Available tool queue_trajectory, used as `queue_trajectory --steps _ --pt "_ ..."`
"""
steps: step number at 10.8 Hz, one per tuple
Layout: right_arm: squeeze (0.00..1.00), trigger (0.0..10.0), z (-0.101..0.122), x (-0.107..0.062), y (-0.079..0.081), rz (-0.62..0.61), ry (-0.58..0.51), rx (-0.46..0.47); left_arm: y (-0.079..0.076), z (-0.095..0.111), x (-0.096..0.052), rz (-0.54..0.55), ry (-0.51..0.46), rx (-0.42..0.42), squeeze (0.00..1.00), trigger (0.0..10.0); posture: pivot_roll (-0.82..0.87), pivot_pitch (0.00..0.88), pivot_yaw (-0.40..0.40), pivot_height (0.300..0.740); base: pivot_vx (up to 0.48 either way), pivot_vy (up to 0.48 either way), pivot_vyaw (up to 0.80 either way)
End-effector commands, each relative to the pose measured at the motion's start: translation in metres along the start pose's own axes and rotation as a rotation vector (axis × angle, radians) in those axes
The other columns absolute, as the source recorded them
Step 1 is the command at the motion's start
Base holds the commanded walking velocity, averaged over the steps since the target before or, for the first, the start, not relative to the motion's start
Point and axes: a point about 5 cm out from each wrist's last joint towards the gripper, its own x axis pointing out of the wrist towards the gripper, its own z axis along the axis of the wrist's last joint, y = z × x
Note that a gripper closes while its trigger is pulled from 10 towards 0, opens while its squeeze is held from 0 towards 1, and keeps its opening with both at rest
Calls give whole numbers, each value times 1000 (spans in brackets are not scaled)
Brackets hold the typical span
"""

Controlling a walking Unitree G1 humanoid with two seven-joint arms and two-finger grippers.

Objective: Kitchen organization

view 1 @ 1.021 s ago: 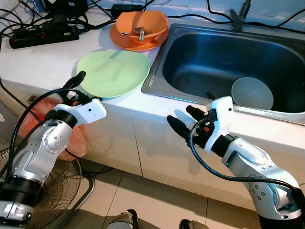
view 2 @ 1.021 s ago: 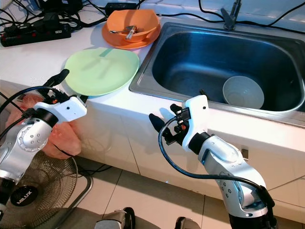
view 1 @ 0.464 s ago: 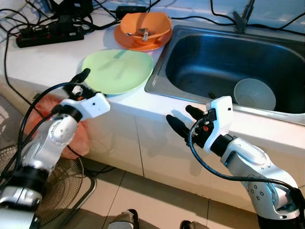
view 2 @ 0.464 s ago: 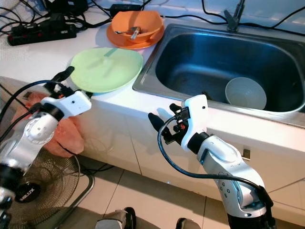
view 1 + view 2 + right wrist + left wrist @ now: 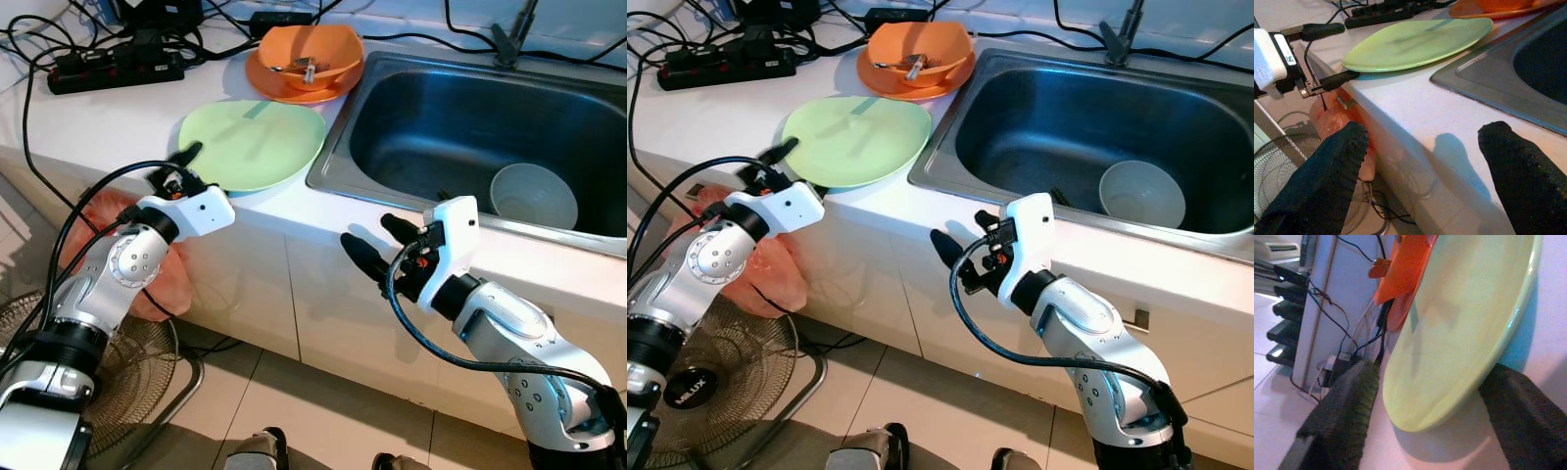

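Left gripper (image 5: 186, 168) spread, straddling the near rim of the round pale-green plate (image 5: 253, 144); nothing lifted. Right gripper (image 5: 370, 243) spread, empty. Organization appears barely begun.

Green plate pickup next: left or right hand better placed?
Left. The left hand is open at the green plate's near edge, one finger above and one below it. The right hand, also open, hangs off the counter front below the sink, apart from the plate.
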Motion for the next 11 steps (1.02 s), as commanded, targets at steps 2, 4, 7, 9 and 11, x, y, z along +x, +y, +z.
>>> queue_trajectory --steps 2,4,7,9,11 --pt "0 10000 4 -2 2 3 -14 -8 -19 -2 -1 -119 -2 -4 0 0 41 164 70 740 0 0 0" --pt "0 10000 4 -1 2 3 -15 -7 -20 -1 0 -155 -20 13 0 0 44 163 70 740 0 0 0" --pt "0 10000 5 0 2 6 -20 -5 -19 5 11 -240 -61 63 0 0 44 161 70 740 0 0 0" --pt "0 10000 5 -1 3 4 -22 -5 -19 8 14 -284 -79 66 0 0 41 161 71 740 0 0 0" --pt "0 10000 6 -1 2 2 -20 -7 -17 5 16 -339 -68 61 0 0 39 163 68 740 0 0 0"
